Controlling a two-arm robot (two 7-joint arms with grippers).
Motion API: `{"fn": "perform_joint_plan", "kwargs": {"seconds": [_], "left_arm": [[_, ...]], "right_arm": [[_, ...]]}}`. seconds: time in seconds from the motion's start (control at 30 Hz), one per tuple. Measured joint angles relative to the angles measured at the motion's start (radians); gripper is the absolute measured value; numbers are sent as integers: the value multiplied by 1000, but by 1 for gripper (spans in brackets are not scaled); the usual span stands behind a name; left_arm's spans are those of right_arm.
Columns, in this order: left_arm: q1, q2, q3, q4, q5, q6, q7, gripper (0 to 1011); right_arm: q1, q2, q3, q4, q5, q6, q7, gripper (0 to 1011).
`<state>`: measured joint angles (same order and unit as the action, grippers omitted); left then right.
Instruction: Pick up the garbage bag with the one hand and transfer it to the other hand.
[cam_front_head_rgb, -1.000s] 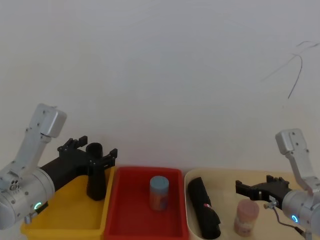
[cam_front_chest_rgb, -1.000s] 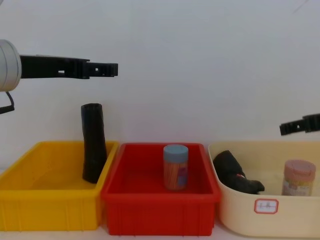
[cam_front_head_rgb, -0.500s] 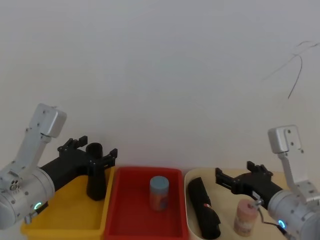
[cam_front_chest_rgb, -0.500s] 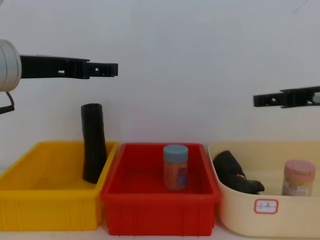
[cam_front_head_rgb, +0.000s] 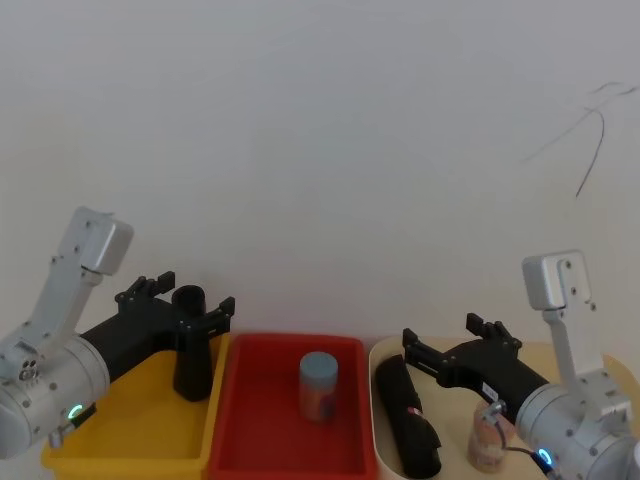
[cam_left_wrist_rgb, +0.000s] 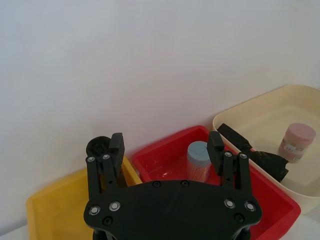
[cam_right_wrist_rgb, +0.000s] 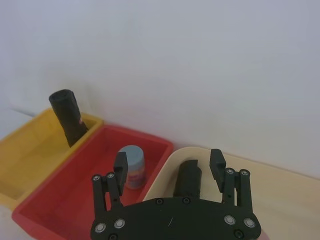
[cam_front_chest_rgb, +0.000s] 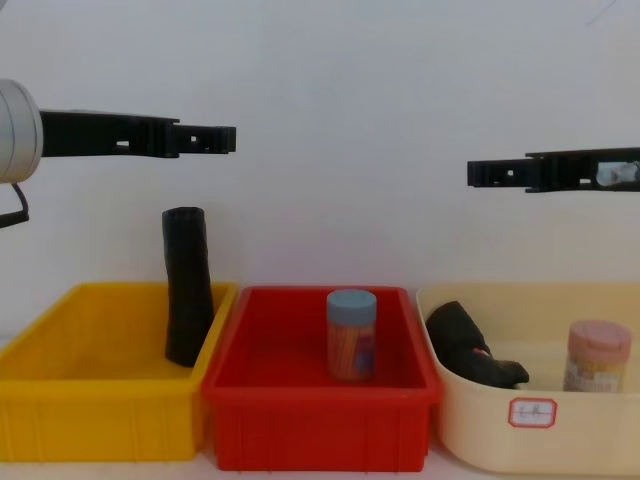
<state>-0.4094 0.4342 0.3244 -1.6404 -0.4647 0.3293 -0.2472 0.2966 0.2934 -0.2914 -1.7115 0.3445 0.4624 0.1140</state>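
Garbage bag (cam_front_head_rgb: 408, 415): thick, wrinkled black roll lying slanted in the cream bin (cam_front_head_rgb: 375, 400), at the side next to the red bin (cam_front_head_rgb: 285, 465); neither hand touches it
Left hand (cam_front_head_rgb: 190, 297): fingers spread and holding nothing, over the far right corner of the yellow bin (cam_front_head_rgb: 130, 455)
Right hand (cam_front_head_rgb: 445, 335): fingers spread and empty, reaching in over the far end of the cream bin
Head view: the left hand seems to straddle the top of the slim black roll (cam_front_head_rgb: 190, 355), and the right hand seems to sit at the bag's far end
Chest view: the left hand (cam_front_chest_rgb: 225, 138) is level and well above the slim roll (cam_front_chest_rgb: 187, 300), which stands leaning in the yellow bin's right corner; the right hand (cam_front_chest_rgb: 475, 173) is level too, high above the bag (cam_front_chest_rgb: 465, 350), a little lower than the left hand
Left wrist view: both fingers wide apart (cam_left_wrist_rgb: 166, 142); beyond them the slim roll's top (cam_left_wrist_rgb: 97, 147), the blue-lidded jar (cam_left_wrist_rgb: 200, 160), the bag (cam_left_wrist_rgb: 250, 152) and the pink jar (cam_left_wrist_rgb: 297, 141)
Right wrist view: the bag's end (cam_right_wrist_rgb: 187, 182) shows between the parted fingers (cam_right_wrist_rgb: 168, 159), farther off
Jars: the blue-lidded one (cam_front_chest_rgb: 351, 335) stands upright in the red bin; the pink one (cam_front_chest_rgb: 597, 355) upright in the cream bin, apart from the bag
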Motion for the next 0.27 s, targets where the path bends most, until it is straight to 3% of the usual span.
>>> {"fn": "perform_joint_plan", "kwargs": {"seconds": [0.27], "left_arm": [[0, 0, 0, 0, 0, 0, 0, 1000]], "right_arm": [[-8, -4, -3, -12, 1, -12, 5, 1000]]}}
